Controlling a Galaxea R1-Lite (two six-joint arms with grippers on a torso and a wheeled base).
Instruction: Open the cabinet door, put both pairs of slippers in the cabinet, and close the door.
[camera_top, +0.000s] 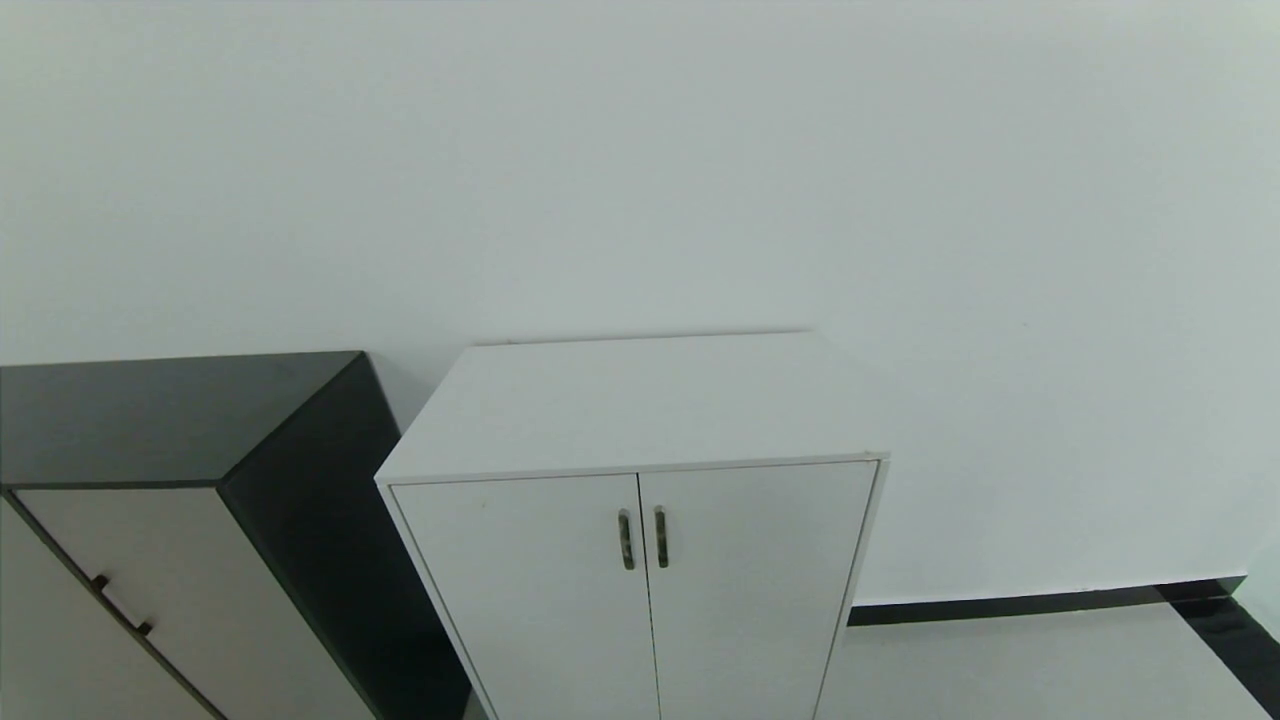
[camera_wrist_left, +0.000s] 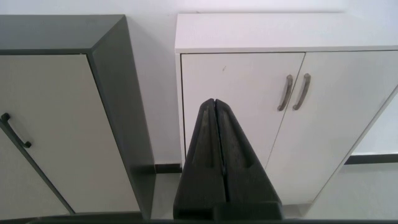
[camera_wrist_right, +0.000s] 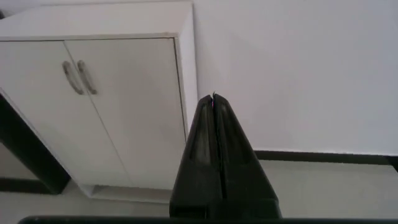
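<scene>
A white two-door cabinet (camera_top: 640, 560) stands against the wall, both doors closed, with two metal handles (camera_top: 642, 538) side by side at the middle seam. In the left wrist view the cabinet (camera_wrist_left: 261, 112) and its handles (camera_wrist_left: 293, 92) lie ahead of my left gripper (camera_wrist_left: 214, 101), whose black fingers are pressed shut on nothing, some way off the left door. In the right wrist view my right gripper (camera_wrist_right: 213, 97) is shut and empty, short of the cabinet (camera_wrist_right: 106, 93), near its right side.
A dark cabinet (camera_top: 190, 520) with pale door fronts and a black handle (camera_top: 120, 605) stands close on the white cabinet's left. A black baseboard (camera_top: 1040, 603) runs along the wall on the right, above pale bare floor (camera_top: 1030, 665).
</scene>
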